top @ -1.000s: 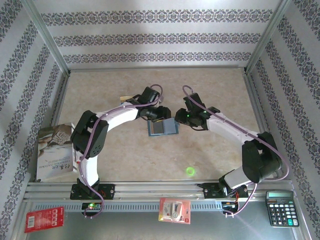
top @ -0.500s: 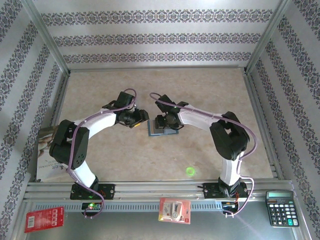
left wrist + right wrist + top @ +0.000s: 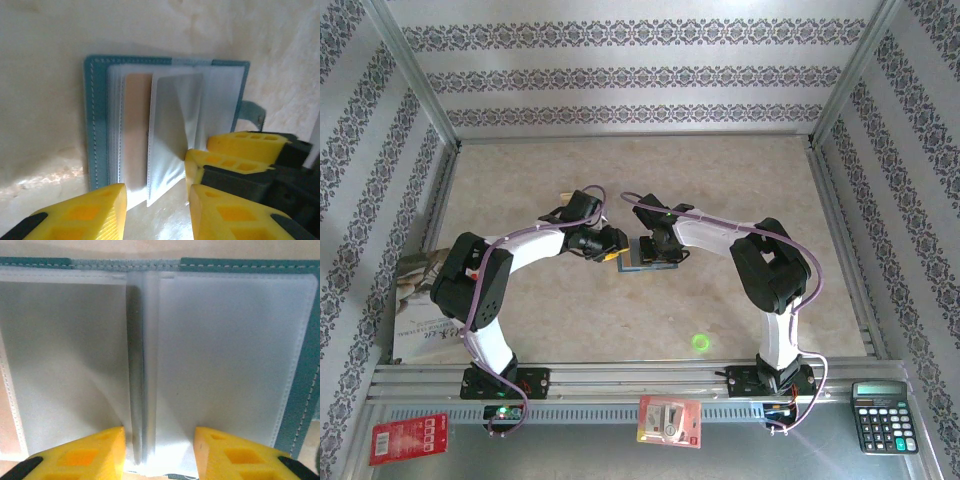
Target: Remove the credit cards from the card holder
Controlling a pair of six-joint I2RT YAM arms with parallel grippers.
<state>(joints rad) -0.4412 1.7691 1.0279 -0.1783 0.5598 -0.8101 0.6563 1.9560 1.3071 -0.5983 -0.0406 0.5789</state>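
Striped floral wallpaper [image 3: 640,75] on three sides and bare aluminium posts [image 3: 415,80] enclose a mottled beige worktop [image 3: 750,180]. The open holder [image 3: 648,264] lies on it at mid-frame in the overhead view. The left pincer [image 3: 616,250] meets the holder from the left and the right pincer [image 3: 650,248] from the right, both low over the surface.

From the left wrist, the holder lies spread with its clear sleeves fanned out and a tan card [image 3: 135,130] inside one. The left pincer's yellow fingers [image 3: 75,215] stand wide apart at the near edge, gripping nothing. From the right wrist, the right pincer is also spread wide, with one finger on either side of a sleeve [image 3: 141,365] that stands on edge.

A green dot [image 3: 700,342] of light glows on the worktop at lower centre. A booklet [image 3: 425,300] lies at the left edge. On the grey metal ledge [image 3: 560,445] along the bottom sit a red packet [image 3: 408,438] at lower left, a second packet [image 3: 668,420] at centre and a calculator [image 3: 883,415] at lower right.
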